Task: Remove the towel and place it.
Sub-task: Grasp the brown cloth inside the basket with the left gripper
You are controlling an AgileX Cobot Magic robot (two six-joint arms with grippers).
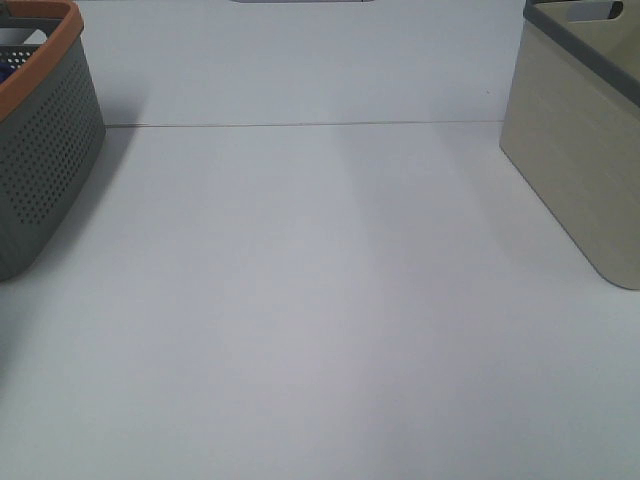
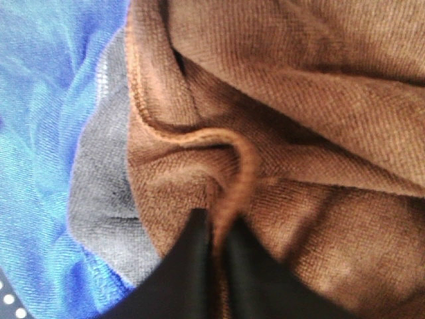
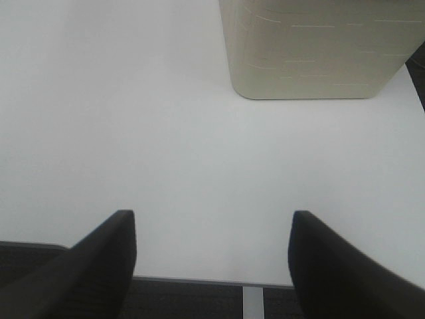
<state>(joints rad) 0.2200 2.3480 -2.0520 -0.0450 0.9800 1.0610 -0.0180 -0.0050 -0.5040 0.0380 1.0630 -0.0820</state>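
Brown towel (image 2: pixel 312 113), blue cloth (image 2: pixel 40 100), grey cloth (image 2: pixel 103 199). The left basket (image 1: pixel 50 160) is grey with dotted holes and an orange rim; the right basket (image 1: pixel 570 170) beige, grey rim. White table (image 1: pixel 320 320).

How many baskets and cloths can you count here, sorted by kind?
Baskets: 2 (grey basket, beige basket)
Cloths: 3 (towel, grey cloth, blue cloth)
Total: 5
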